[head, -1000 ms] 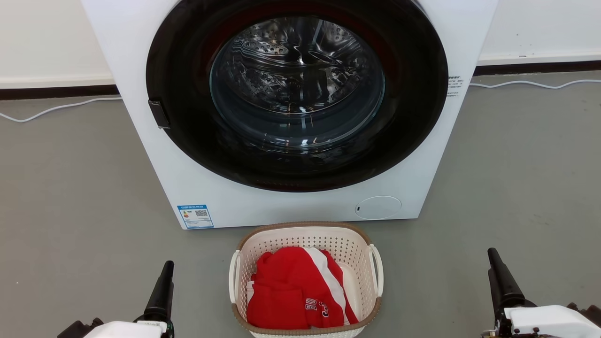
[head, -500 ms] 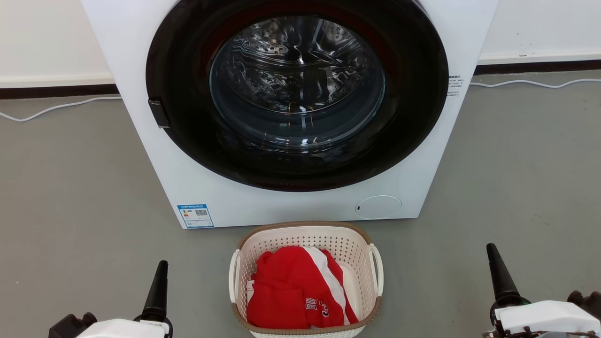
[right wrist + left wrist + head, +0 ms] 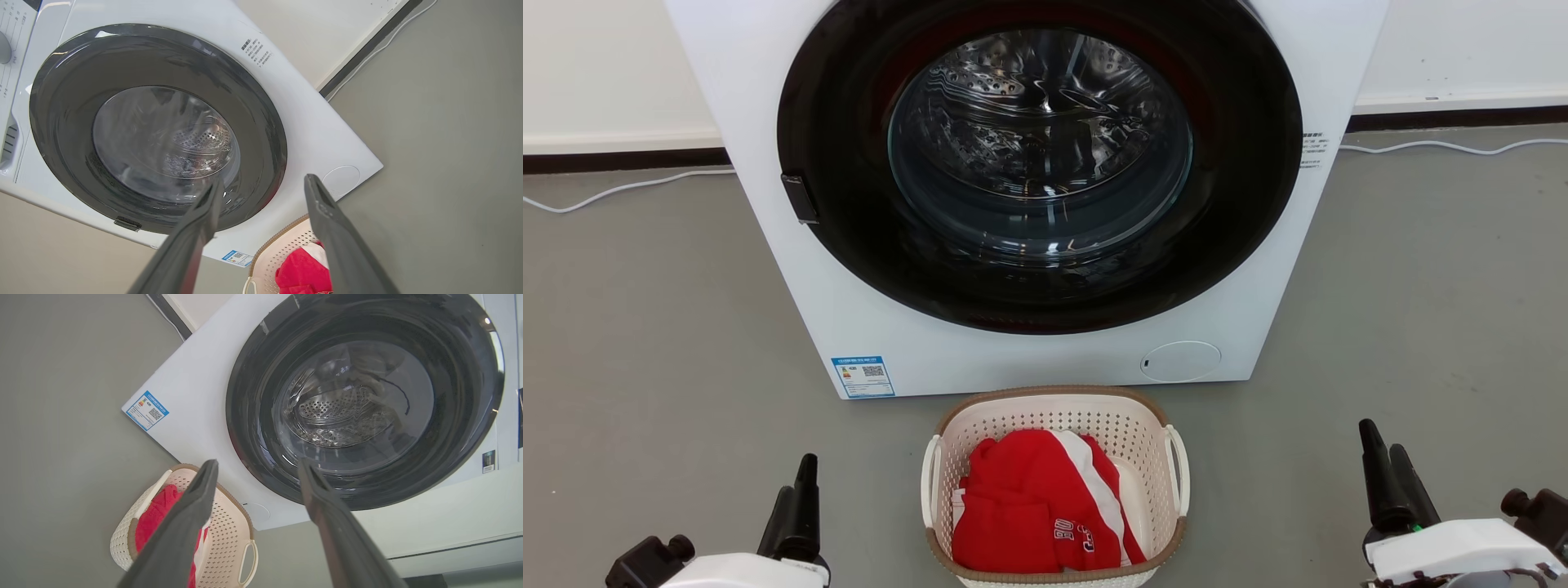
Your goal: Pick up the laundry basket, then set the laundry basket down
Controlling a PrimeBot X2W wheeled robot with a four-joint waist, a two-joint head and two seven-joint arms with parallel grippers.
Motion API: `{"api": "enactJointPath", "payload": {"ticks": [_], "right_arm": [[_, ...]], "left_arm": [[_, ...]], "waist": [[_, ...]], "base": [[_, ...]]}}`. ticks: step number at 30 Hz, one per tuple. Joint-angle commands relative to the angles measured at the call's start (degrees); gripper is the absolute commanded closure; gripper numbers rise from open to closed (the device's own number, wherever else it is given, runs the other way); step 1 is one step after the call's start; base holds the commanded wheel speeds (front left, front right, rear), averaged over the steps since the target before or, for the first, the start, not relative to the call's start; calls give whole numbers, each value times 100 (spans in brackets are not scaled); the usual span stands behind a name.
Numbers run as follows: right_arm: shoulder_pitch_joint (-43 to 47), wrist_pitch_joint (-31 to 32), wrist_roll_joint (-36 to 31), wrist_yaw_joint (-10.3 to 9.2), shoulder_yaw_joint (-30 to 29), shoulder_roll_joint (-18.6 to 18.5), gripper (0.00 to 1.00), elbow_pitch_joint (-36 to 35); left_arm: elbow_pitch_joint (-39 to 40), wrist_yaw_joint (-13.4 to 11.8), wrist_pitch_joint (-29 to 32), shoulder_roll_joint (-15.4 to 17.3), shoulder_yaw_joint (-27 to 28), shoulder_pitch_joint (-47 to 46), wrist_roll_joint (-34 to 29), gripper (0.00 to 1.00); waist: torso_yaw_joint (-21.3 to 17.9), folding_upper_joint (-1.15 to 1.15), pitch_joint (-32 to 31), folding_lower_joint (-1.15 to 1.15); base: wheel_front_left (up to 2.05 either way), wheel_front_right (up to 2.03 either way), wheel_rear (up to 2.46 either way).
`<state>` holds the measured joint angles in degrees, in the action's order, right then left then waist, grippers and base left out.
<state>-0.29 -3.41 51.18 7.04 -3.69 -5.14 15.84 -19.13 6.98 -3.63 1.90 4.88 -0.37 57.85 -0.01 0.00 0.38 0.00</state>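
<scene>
The laundry basket point(image 3: 1029, 420), cream-white and perforated with a brown rim, stands on the grey floor just before the washer. A red and white garment point(image 3: 1033, 506) lies in it. White loop handles point(image 3: 1178, 469) sit on its two sides. My left gripper point(image 3: 796, 480) is at the lower left, well apart from the basket, open and empty. My right gripper point(image 3: 1380, 439) is at the lower right, also apart from it, open and empty. In the left wrist view the open gripper point(image 3: 258, 463) points at the washer door, with the basket point(image 3: 229, 539) below it. The right wrist view shows its gripper point(image 3: 264, 180) open toward the washer.
A white front-loading washer point(image 3: 792, 269) with a dark round glass door point(image 3: 1037, 163), shut, stands close behind the basket. A white cable point(image 3: 621, 188) runs along the floor by the wall on both sides. Bare grey floor lies left and right of the basket.
Both wrists have rolled, so each gripper now shows two fingers instead of one. The right gripper has hardly shifted. The basket has not moved.
</scene>
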Motion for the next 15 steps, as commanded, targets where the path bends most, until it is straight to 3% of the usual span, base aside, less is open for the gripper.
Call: {"api": "enactJointPath", "payload": {"ticks": [1,15], "right_arm": [[-287,-93,-200,22,74,-126,0,-137],[-405,-329,-1210,27,217,-249,0,-35]], "left_arm": [[113,7,-71,48,74,-248,-209,0],[104,15,-307,59,101,-238,-1173,0]], "waist": [[-1,0,-1,0],[12,0,-9,0]], "base": [[0,0,0],[0,0,0]]}}
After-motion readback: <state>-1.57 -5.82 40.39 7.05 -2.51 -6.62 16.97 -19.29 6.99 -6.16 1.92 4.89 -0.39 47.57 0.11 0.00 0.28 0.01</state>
